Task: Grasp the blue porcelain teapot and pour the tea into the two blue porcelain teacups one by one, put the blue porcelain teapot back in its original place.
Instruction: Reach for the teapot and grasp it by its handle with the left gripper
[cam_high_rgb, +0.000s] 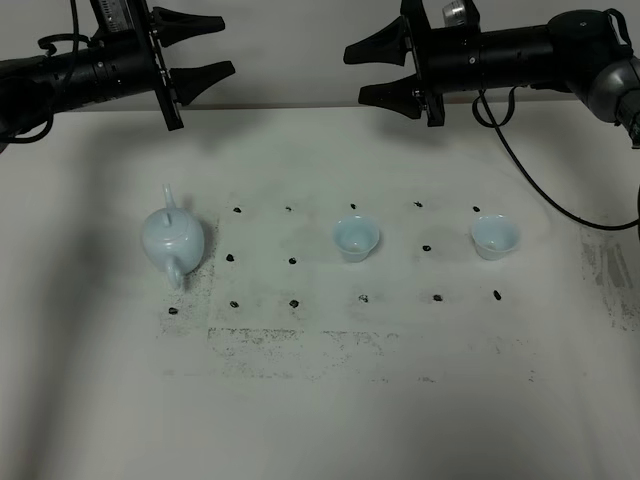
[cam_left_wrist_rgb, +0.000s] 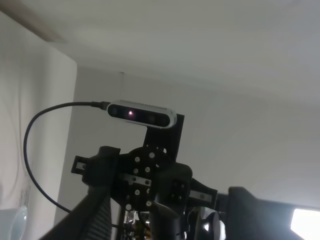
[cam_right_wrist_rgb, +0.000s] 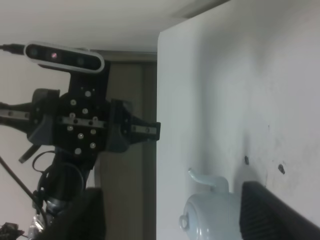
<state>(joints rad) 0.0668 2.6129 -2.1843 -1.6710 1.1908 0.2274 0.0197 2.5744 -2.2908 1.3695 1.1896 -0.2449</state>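
**Tea-pouring layout, front of the table to its back.** Nearest, the white table (cam_high_rgb: 320, 420) is carrying smudges and a grid of small black marks (cam_high_rgb: 293, 261). In the middle row, the blue porcelain teapot (cam_high_rgb: 172, 240) is standing upright at the left. The central teacup (cam_high_rgb: 356, 238) and the right-hand teacup (cam_high_rgb: 495, 236) are standing well apart from it and from each other (whether either is holding tea cannot be told). The teapot is showing a very pale blue glaze and a round belly. Its spout-to-handle axis is running front to back, with the spout pointing away and the loop handle facing the front. Farthest, the left gripper (cam_high_rgb: 227, 44) and the right gripper (cam_high_rgb: 353, 75) are hovering over the back edge, each with jaws spread and holding nothing. The left gripper is the nearer to the teapot, which is lying forward of it and slightly leftward. A reach would probably need to come down and forward to the handle side.
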